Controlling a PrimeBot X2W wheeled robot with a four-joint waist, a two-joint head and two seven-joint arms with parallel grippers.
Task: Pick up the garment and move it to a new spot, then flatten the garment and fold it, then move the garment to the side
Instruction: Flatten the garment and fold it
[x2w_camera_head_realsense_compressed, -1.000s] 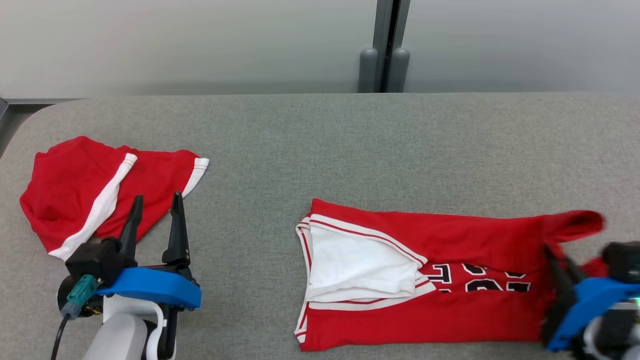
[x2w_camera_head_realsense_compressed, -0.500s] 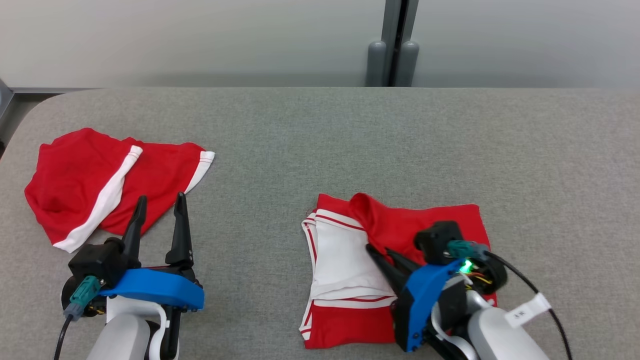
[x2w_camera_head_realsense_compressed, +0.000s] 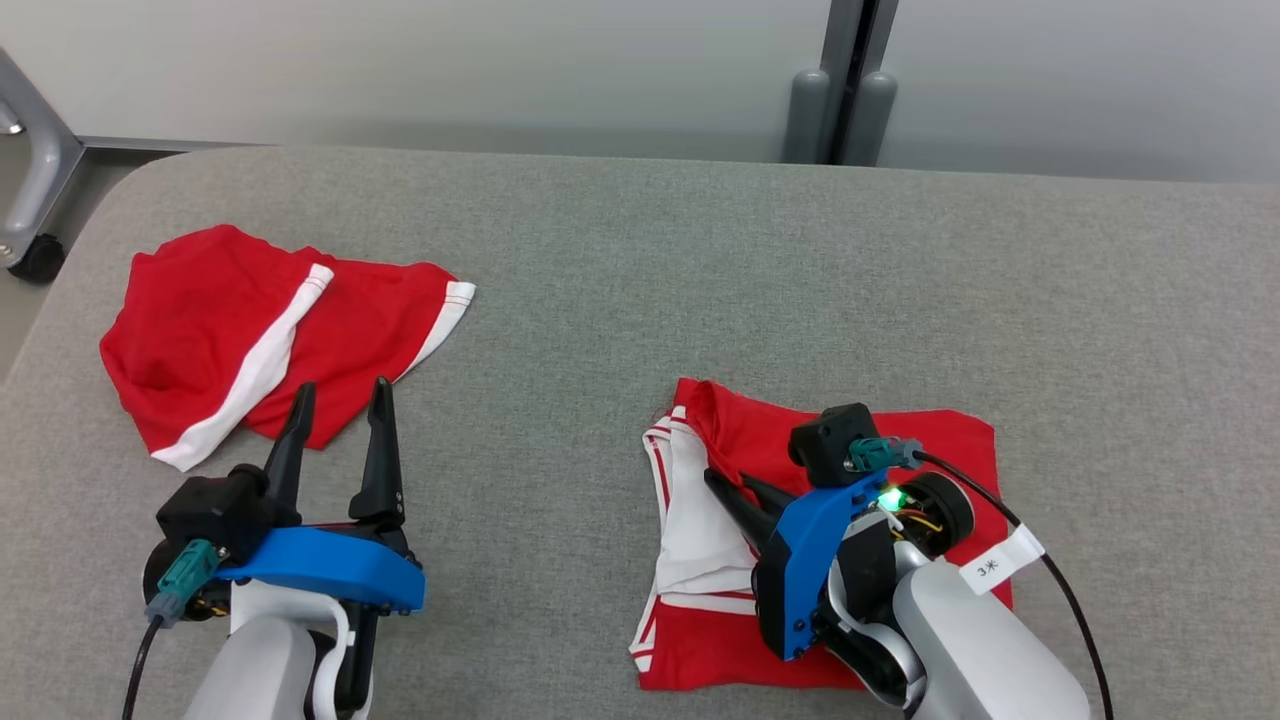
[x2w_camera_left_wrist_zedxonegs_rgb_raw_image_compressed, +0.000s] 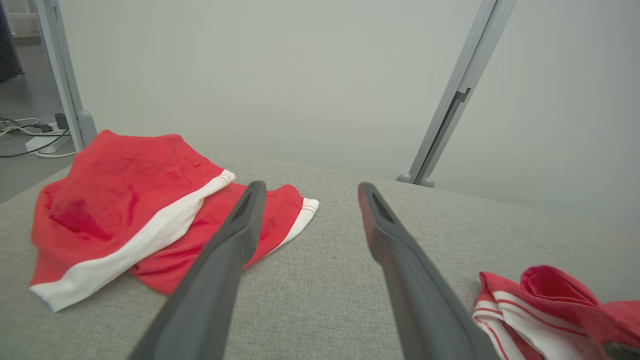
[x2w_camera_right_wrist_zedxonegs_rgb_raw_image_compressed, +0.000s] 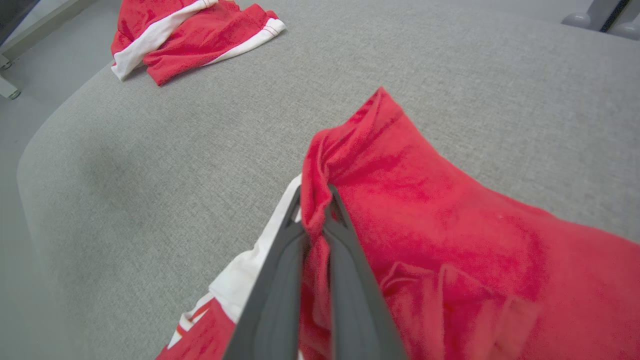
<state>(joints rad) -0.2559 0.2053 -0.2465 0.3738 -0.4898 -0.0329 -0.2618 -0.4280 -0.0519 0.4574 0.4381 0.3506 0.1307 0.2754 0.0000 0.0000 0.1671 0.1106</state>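
The garment (x2w_camera_head_realsense_compressed: 940, 450), a red jersey with white trim, lies doubled over on the grey padded table (x2w_camera_head_realsense_compressed: 640, 260) at centre right. My right gripper (x2w_camera_head_realsense_compressed: 727, 477) is shut on a bunched red edge of it, held just above the jersey's white-trimmed left end. In the right wrist view the fabric (x2w_camera_right_wrist_zedxonegs_rgb_raw_image_compressed: 450, 210) is pinched between the closed fingers of that gripper (x2w_camera_right_wrist_zedxonegs_rgb_raw_image_compressed: 315, 200). My left gripper (x2w_camera_head_realsense_compressed: 343, 390) stands open over the table at lower left, holding nothing. The left wrist view shows those open fingers (x2w_camera_left_wrist_zedxonegs_rgb_raw_image_compressed: 311, 187) and the jersey's edge (x2w_camera_left_wrist_zedxonegs_rgb_raw_image_compressed: 550, 295) at lower right.
Red shorts with a white stripe (x2w_camera_head_realsense_compressed: 270, 330) lie crumpled at the table's left, just beyond my left fingertips, and appear as shorts (x2w_camera_left_wrist_zedxonegs_rgb_raw_image_compressed: 125, 200) and shorts (x2w_camera_right_wrist_zedxonegs_rgb_raw_image_compressed: 190, 35). A grey post (x2w_camera_head_realsense_compressed: 850, 100) stands behind the table. A wheeled frame (x2w_camera_head_realsense_compressed: 30, 200) sits off the rounded left corner.
My right gripper has carried the jersey's right end leftward over the rest, folding it to about half its length. The head camera has shifted. The left arm has stayed put.
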